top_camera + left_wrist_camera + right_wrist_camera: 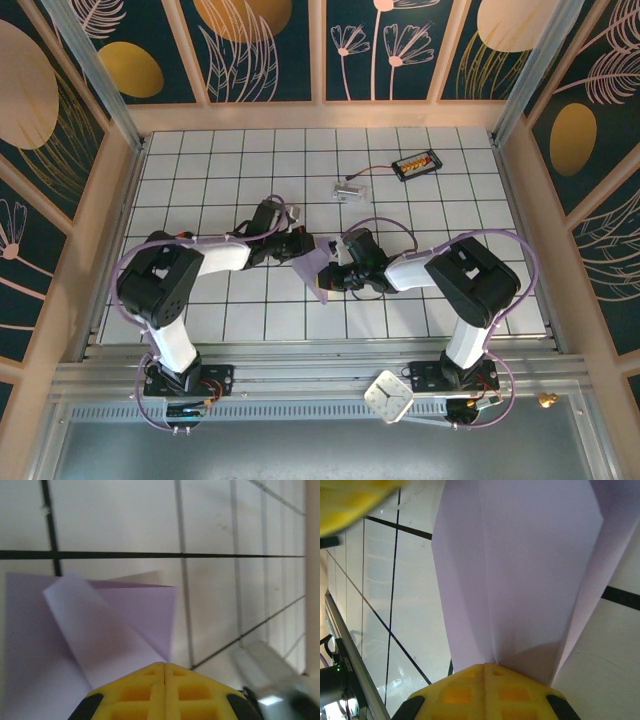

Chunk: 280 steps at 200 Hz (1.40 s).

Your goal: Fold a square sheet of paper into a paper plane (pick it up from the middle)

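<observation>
Both arms meet over the middle of the white tiled tabletop (200,190), and between them sits the partly folded sheet of thin lavender paper (320,280). The left end effector (164,666) has its yellow fingers pinched together on one edge of it. The right end effector (485,666) is clamped on the opposite side, creases fanning away.

A white tiled tabletop (200,170) is enclosed by dark floral wall panels (390,45) set in pale wooden frames (318,50).
</observation>
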Available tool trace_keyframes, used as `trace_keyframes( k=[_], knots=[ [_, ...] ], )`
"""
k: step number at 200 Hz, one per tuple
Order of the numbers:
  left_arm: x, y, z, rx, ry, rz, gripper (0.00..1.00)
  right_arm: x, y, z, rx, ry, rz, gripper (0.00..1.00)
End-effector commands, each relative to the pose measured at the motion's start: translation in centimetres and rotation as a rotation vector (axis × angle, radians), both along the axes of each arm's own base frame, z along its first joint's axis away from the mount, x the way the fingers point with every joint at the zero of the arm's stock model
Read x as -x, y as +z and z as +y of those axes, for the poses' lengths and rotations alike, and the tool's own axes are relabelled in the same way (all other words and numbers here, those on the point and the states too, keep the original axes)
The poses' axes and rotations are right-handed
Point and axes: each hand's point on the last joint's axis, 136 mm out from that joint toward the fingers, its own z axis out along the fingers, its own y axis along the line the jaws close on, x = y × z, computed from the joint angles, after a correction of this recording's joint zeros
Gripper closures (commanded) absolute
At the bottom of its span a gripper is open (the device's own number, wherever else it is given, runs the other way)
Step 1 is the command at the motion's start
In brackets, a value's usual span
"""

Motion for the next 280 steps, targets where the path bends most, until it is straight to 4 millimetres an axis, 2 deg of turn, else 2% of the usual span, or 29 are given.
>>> trace_keyframes(
  k=[1,29,58,69,76,122,155,189,280],
  knots=[
    [-1.1,-1.3,0.4,-0.048,-0.003,0.016,0.99,5.7,-7.5,-6.8,0.332,-0.022,0.248,1.0],
    [-2.2,-2.9,1.8,-0.075,0.032,0.037,1.0,5.8,-7.5,-7.0,0.342,-0.019,0.246,1.0],
    [-3.6,-3.7,2.9,-0.106,0.059,0.036,1.0,6.0,-7.6,-7.2,0.354,-0.011,0.249,1.0],
    [-3.5,-4.7,3.5,-0.128,0.064,0.055,1.0,6.1,-7.7,-7.3,0.358,-0.009,0.252,1.0],
    [-4.6,-4.1,3.3,-0.128,0.071,0.034,1.0,6.2,-7.7,-7.4,0.361,-0.007,0.254,1.0],
    [-6.1,-5.2,4.6,-0.175,0.111,0.038,1.0,6.8,-8.0,-7.6,0.369,0.001,0.263,1.0],
    [-7.5,-4.6,4.6,-0.179,0.129,0.015,1.0,7.3,-8.2,-7.7,0.377,0.008,0.269,1.0],
    [-8.5,-5.3,4.8,-0.196,0.133,0.022,1.0,7.6,-8.3,-7.8,0.384,0.009,0.27,1.0],
    [-11.2,-4.8,5.4,-0.188,0.173,0.008,0.99,8.0,-8.4,-8.0,0.388,0.007,0.271,1.0]
  ],
)
